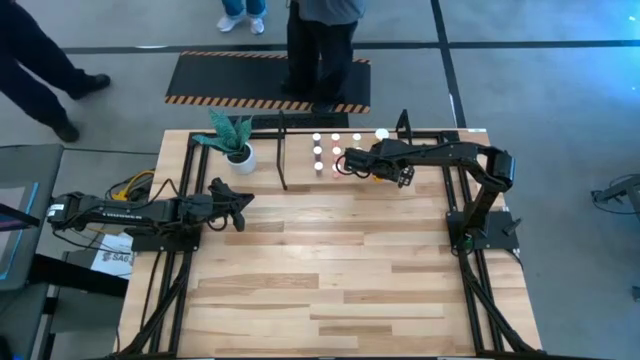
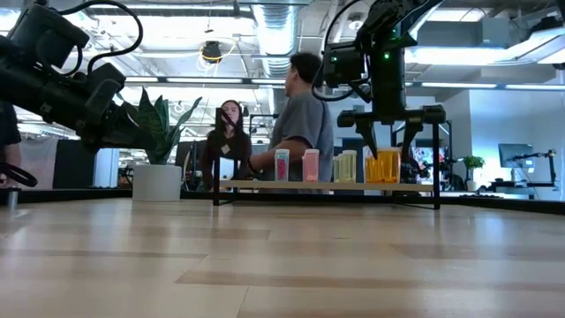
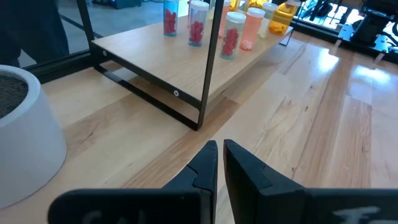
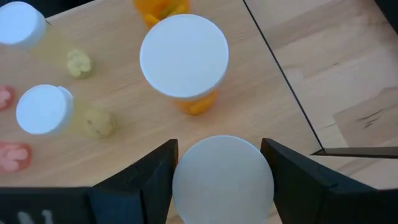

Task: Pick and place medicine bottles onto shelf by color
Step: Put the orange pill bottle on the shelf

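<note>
Trouble could come from the crowding. From above, the right tool [image 1: 345, 165] hung over the shelf [image 1: 283, 150], with white caps packed close around it; the bottle bodies were hidden. At surface height, its fingers straddled an orange bottle [image 2: 385, 166]. Its own camera showed a white cap [image 4: 222, 178] between half-wide fingers, so a bump could tip the neighbour bottle [image 4: 185, 59] just ahead. The left tool [image 3: 220, 163], pinched shut and empty, waited well short of the shelf.

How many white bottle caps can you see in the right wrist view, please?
4: one on the held bottle in the right hand, a large one on the orange bottle beyond, two smaller on yellowish bottles beside it. Others may be out of frame.
</note>
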Robot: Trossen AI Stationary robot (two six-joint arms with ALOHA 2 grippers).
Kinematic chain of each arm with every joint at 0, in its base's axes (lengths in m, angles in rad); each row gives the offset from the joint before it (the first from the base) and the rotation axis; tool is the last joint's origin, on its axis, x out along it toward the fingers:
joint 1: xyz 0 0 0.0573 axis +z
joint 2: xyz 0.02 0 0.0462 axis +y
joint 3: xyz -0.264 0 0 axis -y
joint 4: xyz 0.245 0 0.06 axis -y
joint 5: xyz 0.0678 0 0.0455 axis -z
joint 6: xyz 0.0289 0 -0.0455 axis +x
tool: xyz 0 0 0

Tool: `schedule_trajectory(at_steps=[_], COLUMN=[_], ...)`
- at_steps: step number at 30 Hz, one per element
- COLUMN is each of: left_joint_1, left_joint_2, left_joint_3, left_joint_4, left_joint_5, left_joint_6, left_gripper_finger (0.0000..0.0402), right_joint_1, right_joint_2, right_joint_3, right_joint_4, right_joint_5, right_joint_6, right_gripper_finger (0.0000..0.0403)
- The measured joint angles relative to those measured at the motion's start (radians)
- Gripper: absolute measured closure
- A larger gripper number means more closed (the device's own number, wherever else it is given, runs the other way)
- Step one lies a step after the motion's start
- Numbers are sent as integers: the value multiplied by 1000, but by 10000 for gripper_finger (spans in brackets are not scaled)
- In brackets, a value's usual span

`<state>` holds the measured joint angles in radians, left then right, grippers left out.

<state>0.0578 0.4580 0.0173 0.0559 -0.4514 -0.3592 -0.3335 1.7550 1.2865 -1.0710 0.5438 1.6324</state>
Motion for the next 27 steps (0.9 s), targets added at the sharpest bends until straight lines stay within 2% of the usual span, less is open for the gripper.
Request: schedule_trajectory(at_steps=[27], left_joint_1=[0], left_joint_2=[0], left_joint_3=[0], left_joint_4=[0], left_joint_5=[0], left_joint_6=[0], left_gripper_finger=[388], right_joint_1=[0], right_joint_2=[0], right_joint_3=[0], right_joint_4=[10], right_joint_5=[34], right_joint_6=[-12], right_gripper_finger=[152])
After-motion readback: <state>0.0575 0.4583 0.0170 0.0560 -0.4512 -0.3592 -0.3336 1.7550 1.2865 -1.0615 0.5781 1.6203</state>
